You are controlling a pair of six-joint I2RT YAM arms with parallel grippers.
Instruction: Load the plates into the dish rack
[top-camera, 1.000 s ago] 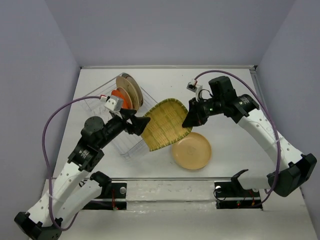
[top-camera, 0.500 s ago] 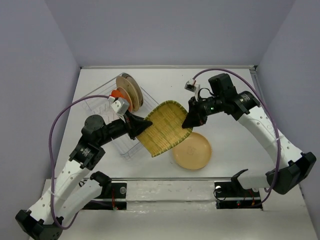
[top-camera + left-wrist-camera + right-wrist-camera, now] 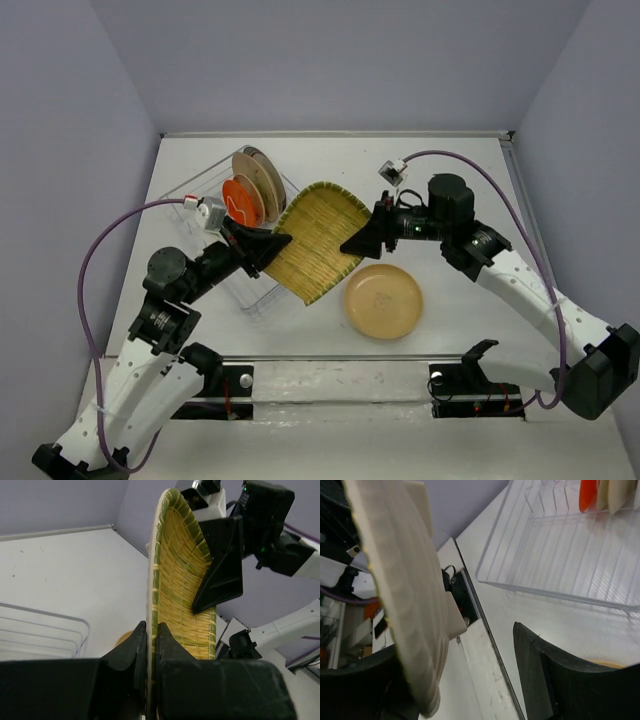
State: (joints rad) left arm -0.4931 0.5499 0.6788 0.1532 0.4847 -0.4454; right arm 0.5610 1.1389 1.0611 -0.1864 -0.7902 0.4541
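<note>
Two grippers meet at one yellow woven plate (image 3: 318,232), which hangs tilted on edge above the table (image 3: 470,175), just off the centre of the overhead view toward 9 o'clock. The left gripper (image 3: 277,243) reaches in from 8 o'clock and pinches the plate's near rim. In the left wrist view its two black fingers (image 3: 131,650) are pressed together with only the thin rim between them, and the green-and-yellow ribbed face rises straight up from them. The right gripper (image 3: 350,245) comes in from 3 o'clock with its jaws spread and the plate's opposite edge between them. In the right wrist view the pale underside sits beside one finger, while the other finger (image 3: 545,675) stands well apart from it. Whether the nearer finger touches the plate I cannot tell. The dish rack (image 3: 258,293), a clear wire basket, lies at 9 to 10 o'clock, just beside the plate's left side and partly under it. At the rack's 12 o'clock end an orange-red plate (image 3: 240,200) stands upright in the dividers, with tan plates (image 3: 258,172) upright just behind it. One more tan plate (image 3: 382,300) lies flat on the table at 5 o'clock from the held plate, near it but apart, below the right gripper.
</note>
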